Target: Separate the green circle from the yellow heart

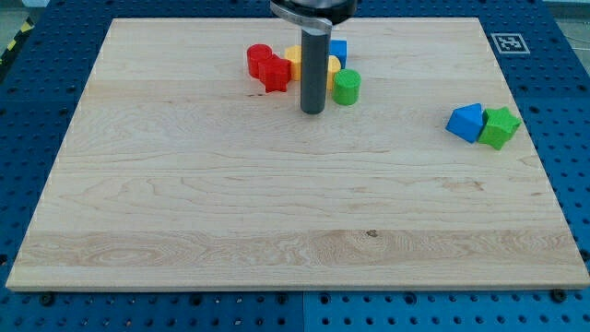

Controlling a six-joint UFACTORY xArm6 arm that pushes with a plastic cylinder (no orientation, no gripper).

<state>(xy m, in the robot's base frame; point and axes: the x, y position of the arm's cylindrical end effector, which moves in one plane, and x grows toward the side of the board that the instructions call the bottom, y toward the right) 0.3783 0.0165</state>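
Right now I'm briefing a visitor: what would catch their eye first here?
My tip stands at the view's top centre, amid a cluster: red blocks to its left, the green circle to its right. A blue block touching a green block sits apart at the right.

Open board (277, 212) below my tip (312, 112), block cluster crowding behind it, green circle (347, 87) just right

Rod (313, 69) is showing as a straight, smooth dark grey cylinder. A wider black collar (313, 9) is capping it at top edge. My tip (312, 112) is ending flat and blunt.
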